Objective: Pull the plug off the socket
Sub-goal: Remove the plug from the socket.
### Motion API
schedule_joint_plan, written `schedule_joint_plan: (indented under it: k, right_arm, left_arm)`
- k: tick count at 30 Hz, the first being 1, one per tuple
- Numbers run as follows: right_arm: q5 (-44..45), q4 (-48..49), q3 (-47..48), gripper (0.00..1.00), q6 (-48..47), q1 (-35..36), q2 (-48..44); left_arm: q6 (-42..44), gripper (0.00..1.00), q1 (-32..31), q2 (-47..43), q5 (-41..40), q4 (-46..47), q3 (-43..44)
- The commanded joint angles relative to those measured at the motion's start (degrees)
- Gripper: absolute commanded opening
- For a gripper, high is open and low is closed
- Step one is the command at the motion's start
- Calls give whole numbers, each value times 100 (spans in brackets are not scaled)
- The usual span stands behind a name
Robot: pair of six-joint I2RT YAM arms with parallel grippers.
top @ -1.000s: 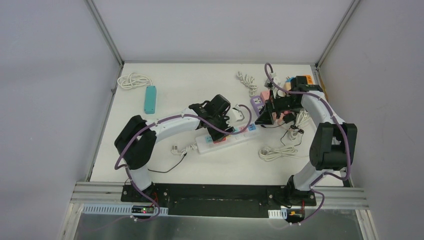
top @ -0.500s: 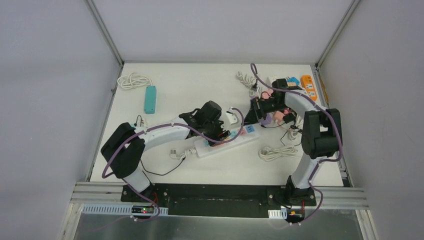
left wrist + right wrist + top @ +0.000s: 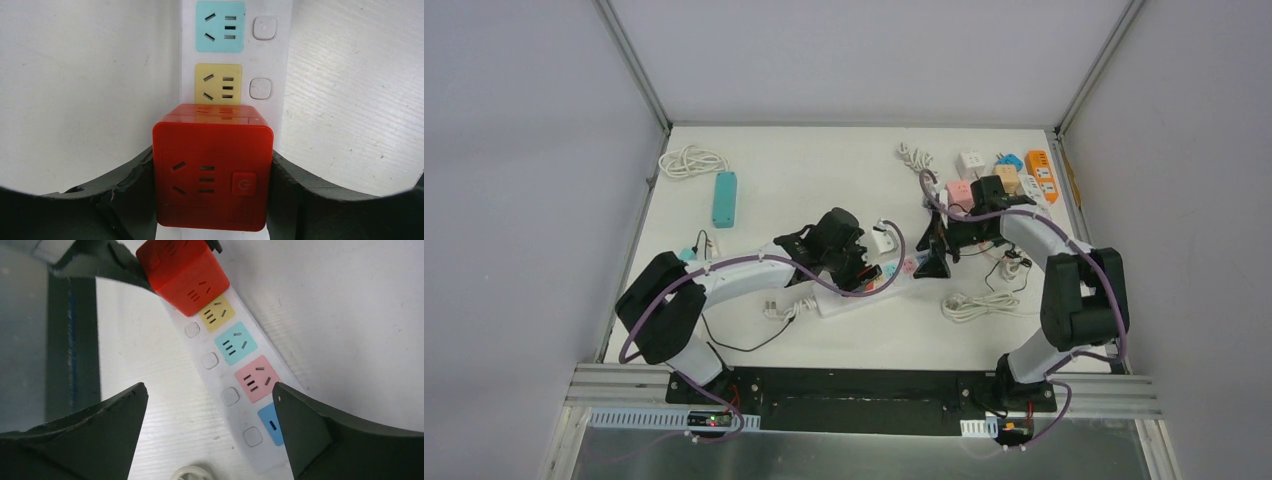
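A red cube plug (image 3: 212,170) stands on the white socket strip (image 3: 280,60), just below its yellow and teal outlets. My left gripper (image 3: 212,190) is shut on the cube, one black finger (image 3: 130,185) pressed against each side. In the top view this grip (image 3: 856,262) is at the table's middle. My right gripper (image 3: 209,390) hangs open over the strip's other end, above the pink and blue outlets, with nothing between its fingers. The right wrist view shows the red plug (image 3: 182,272) further along the strip (image 3: 225,365). Seen from above, the right gripper (image 3: 932,262) is beside the strip's right end.
A teal strip (image 3: 724,198) and a coiled white cable (image 3: 692,161) lie at the back left. Several coloured adapters (image 3: 1004,170) crowd the back right corner. A white cable coil (image 3: 974,305) lies right of the strip, a small white adapter (image 3: 884,238) just behind it.
My right arm has moved slightly left and toward the front, near the strip's right end. The left gripper and strip have stayed about where they were; its grip is unchanged.
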Motion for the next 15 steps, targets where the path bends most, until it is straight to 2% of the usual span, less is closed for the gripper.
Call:
schedule_joint_plan:
  k: [1, 6, 10, 15]
  right_arm:
    - [136, 749, -632, 100, -2181, 127, -803]
    - [266, 398, -779, 97, -3813, 396, -746]
    - [491, 751, -968, 94, -3682, 560, -625]
    - [773, 734, -958, 95, -3563, 580, -447]
  left_arm:
    - [182, 0, -26, -153, 584, 459, -262]
    - [439, 0, -31, -163, 921, 672, -449]
    - [632, 0, -30, -221, 1147, 970, -716]
    - [669, 0, -29, -225, 1155, 1299, -924]
